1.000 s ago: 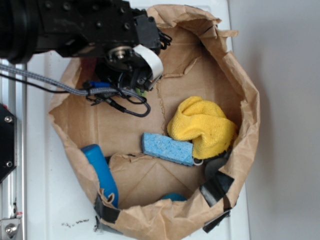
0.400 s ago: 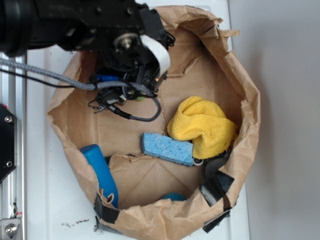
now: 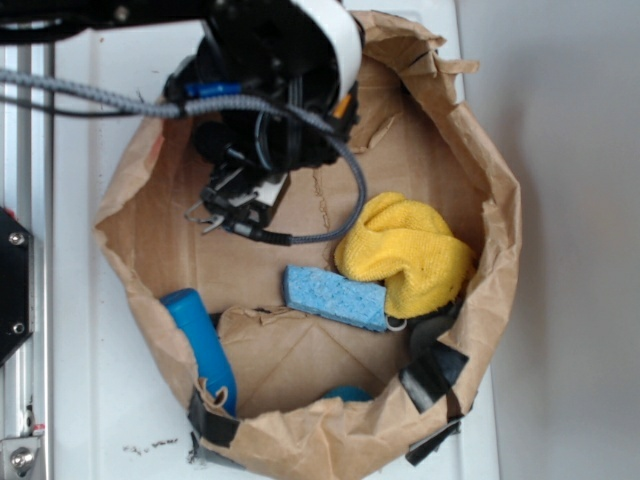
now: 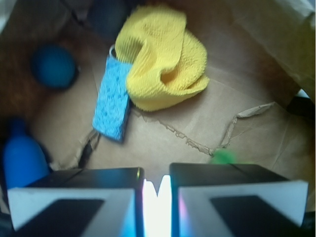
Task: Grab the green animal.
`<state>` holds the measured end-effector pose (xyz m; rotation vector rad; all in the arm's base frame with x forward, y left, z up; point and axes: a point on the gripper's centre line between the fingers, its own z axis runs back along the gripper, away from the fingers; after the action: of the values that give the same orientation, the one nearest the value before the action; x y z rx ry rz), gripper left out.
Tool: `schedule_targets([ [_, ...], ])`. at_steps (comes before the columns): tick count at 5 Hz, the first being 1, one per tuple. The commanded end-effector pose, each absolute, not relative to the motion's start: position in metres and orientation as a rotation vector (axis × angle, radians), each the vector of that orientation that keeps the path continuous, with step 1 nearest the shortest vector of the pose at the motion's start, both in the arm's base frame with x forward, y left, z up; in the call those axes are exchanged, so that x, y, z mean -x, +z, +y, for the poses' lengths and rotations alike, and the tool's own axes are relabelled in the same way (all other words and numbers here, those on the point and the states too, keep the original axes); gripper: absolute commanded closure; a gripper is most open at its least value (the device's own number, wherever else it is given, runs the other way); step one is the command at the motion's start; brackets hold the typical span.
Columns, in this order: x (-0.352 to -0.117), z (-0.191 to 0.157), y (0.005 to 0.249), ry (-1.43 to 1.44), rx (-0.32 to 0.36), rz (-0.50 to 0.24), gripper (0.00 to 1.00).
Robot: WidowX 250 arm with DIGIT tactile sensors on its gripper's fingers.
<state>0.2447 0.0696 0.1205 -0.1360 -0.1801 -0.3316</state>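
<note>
Our gripper [image 4: 157, 190] has its fingers nearly closed, a thin gap between them, seemingly pinching the green animal [image 4: 223, 158], which peeks out just beyond the right finger. The yellow cloth [image 4: 163, 61] and blue sponge [image 4: 112, 101] lie farther off.

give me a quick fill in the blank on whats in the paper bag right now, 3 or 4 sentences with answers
1. The sponge lying beside the yellow cloth is ____ in colour.
2. Everything lies inside a torn brown ____ bag.
3. In the wrist view, a small ____ bit of the green animal peeks out just above the gripper.
4. The cloth rests on one ____ of the sponge.

Answers: blue; paper; green; end
</note>
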Motion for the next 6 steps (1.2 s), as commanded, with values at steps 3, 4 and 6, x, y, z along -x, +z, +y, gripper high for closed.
schedule_targets([
  [3, -0.244, 0.091, 0.14, -0.351, 0.075, -0.214, 0.0],
  [4, -0.246, 0.095, 0.124, -0.405, 0.035, -0.216, 0.0],
  [6, -0.238, 0.104, 0.082, -0.577, -0.056, -0.116, 0.0],
])
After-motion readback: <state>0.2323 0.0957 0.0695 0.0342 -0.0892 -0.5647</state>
